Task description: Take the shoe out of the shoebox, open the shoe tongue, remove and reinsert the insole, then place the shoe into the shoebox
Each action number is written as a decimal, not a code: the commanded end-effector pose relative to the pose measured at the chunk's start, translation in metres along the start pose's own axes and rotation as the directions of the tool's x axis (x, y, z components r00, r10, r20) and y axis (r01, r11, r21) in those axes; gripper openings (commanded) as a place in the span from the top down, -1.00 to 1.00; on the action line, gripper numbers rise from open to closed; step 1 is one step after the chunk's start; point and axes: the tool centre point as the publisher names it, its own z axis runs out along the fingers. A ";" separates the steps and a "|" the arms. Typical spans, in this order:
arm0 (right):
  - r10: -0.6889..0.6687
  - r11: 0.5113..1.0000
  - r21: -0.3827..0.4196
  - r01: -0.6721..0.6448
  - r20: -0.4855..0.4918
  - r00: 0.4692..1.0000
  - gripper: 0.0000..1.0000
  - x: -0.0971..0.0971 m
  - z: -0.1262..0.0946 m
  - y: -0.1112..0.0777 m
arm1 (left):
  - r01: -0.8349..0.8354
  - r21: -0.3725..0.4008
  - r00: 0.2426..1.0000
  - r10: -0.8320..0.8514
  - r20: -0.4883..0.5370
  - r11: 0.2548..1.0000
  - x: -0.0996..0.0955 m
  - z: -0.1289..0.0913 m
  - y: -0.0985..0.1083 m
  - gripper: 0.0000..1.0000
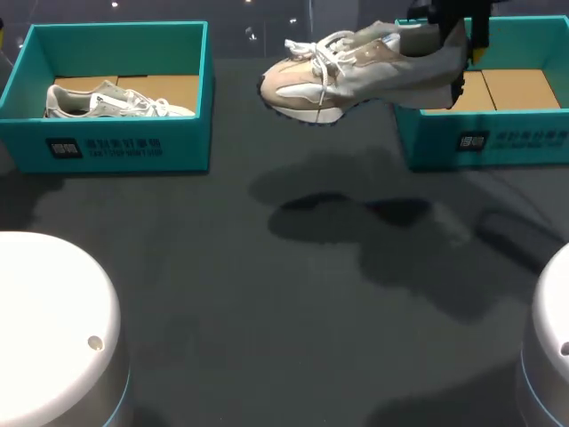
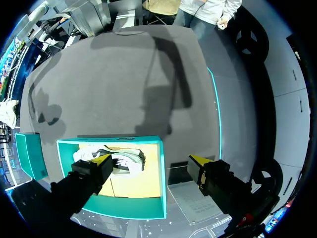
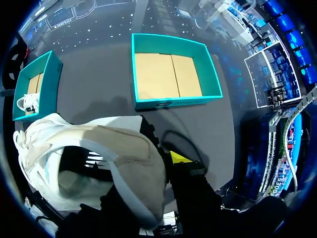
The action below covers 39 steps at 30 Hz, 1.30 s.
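A beige and white shoe hangs in the air, toe toward the left, between the two boxes and partly over the right one. My right gripper is shut on its heel. In the right wrist view the heel collar sits between the fingers of that gripper; one yellow fingertip shows and the other is hidden by the shoe. The right teal shoebox holds only its cardboard floor. My left gripper stands open high above the left teal shoebox, touching nothing.
The left shoebox holds a white and grey shoe. Two white robot bases stand at the front corners. Dark table surface lies between the boxes and the bases.
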 end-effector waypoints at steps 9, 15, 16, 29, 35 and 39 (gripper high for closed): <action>0.029 0.998 -0.058 -0.029 -0.012 1.000 1.00 0.038 0.017 -0.063 | -0.001 0.000 1.000 0.001 -0.003 1.000 0.000 0.000 0.000 -1.00; -0.004 0.999 -0.055 0.002 -0.044 0.999 1.00 0.044 0.023 -0.073 | -0.001 0.000 1.000 0.001 -0.003 1.000 0.000 0.000 0.000 -1.00; -0.004 0.999 -0.055 0.002 -0.044 0.999 1.00 0.044 0.023 -0.073 | -0.001 0.000 1.000 0.001 -0.003 1.000 0.000 0.000 0.000 -1.00; -0.012 0.999 -0.046 0.013 0.020 1.000 1.00 0.056 0.024 -0.084 | -0.001 0.000 1.000 0.001 -0.003 1.000 0.000 0.000 0.000 -1.00; -0.031 0.999 -0.028 0.032 0.037 0.999 1.00 0.081 0.044 -0.117 | -0.001 0.000 1.000 0.001 -0.003 1.000 0.000 0.000 0.000 -1.00; -0.013 1.000 -0.009 0.013 0.012 1.000 1.00 0.095 0.059 -0.134 | -0.001 0.000 1.000 0.001 -0.003 1.000 0.000 0.000 0.000 -1.00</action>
